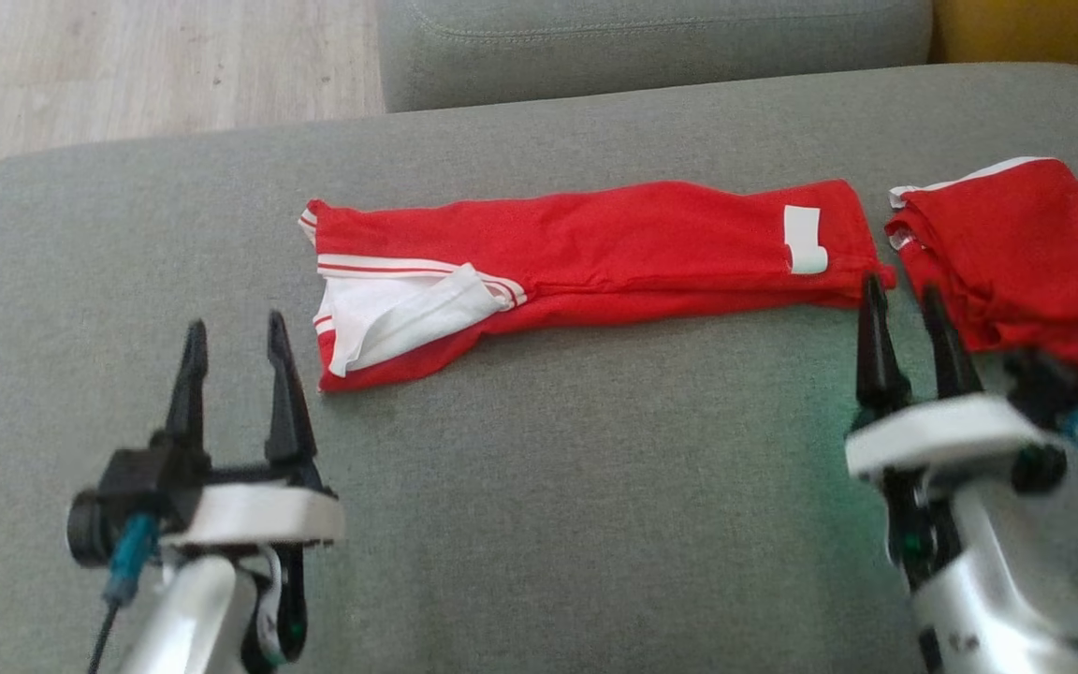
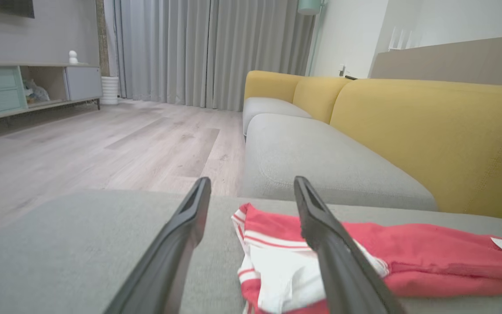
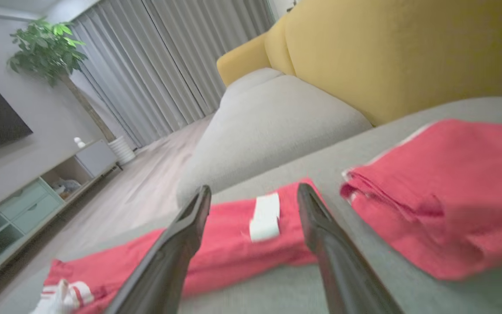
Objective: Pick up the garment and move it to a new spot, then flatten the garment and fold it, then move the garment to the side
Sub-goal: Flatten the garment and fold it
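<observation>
The garment (image 1: 642, 243) is red and lies on the grey sofa seat (image 1: 539, 487) as a long narrow strip running left to right. It has a white sleeve with red stripes at its left end and a white label (image 1: 803, 239) near its right end. My left gripper (image 1: 236, 328) is open, just left of and nearer than the sleeve end (image 2: 277, 261). My right gripper (image 1: 901, 290) is open at the strip's right end, its fingertips by the hem, holding nothing. In the right wrist view the label (image 3: 265, 217) sits between the fingers of that gripper (image 3: 254, 188).
A second red garment (image 1: 1016, 253) lies folded at the right, close beside my right gripper, also seen as the red pile (image 3: 451, 192). A yellow backrest (image 2: 429, 131) rises behind the seats. Another grey cushion (image 1: 651, 47) and wooden floor (image 1: 127, 65) lie beyond.
</observation>
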